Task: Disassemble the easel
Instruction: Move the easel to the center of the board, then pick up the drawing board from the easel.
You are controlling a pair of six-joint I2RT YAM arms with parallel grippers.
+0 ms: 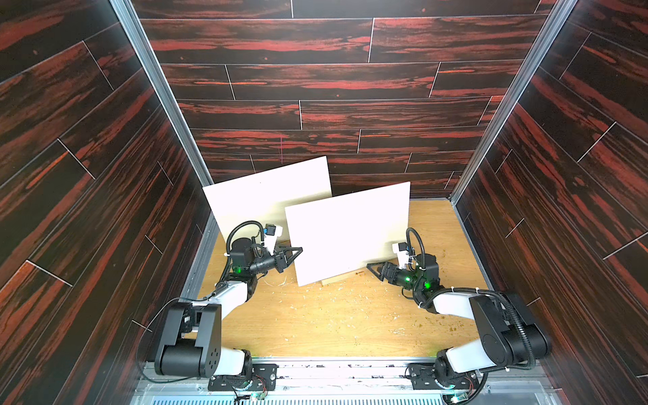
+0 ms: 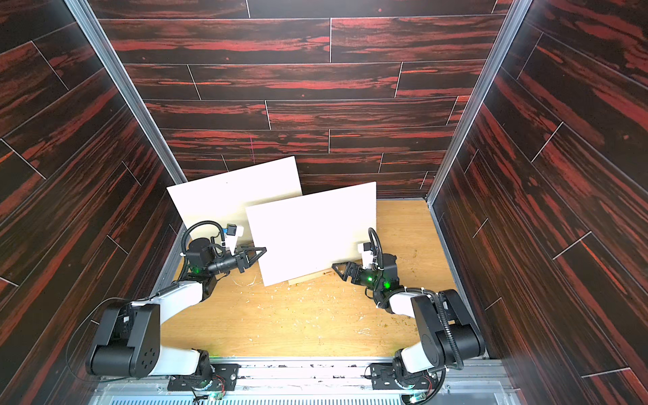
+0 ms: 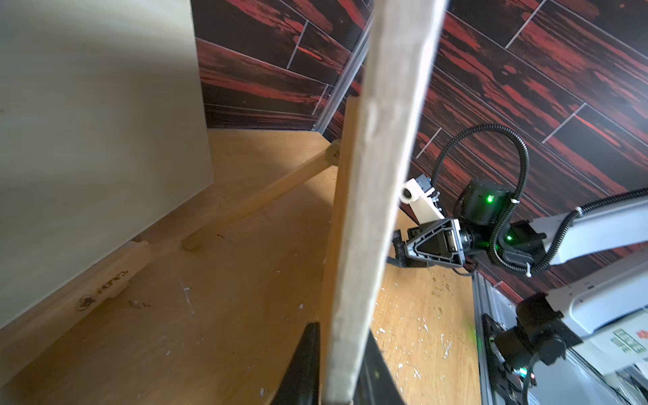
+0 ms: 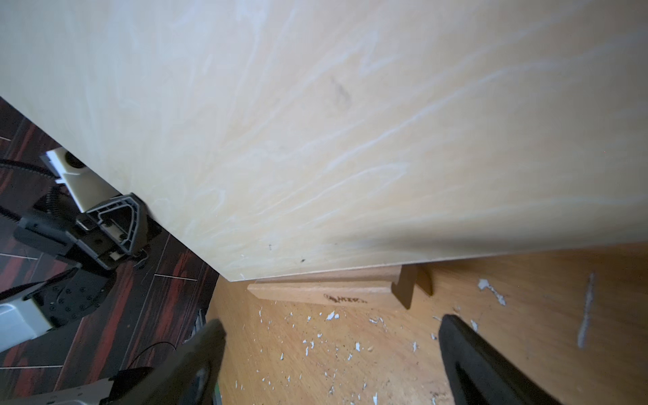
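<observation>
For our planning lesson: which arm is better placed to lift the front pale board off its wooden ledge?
Left. Its jaws are shut on the edge of the front pale rectangular board; the right arm's jaws stand open near the wooden easel ledge, holding nothing.

White-and-black arms (image 1: 231,298), corrugated black cables (image 3: 491,126), green LEDs (image 3: 490,199)

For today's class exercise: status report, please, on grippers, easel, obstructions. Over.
Left gripper shut on front board. Right gripper open, near easel ledge. Second board stands behind.
</observation>
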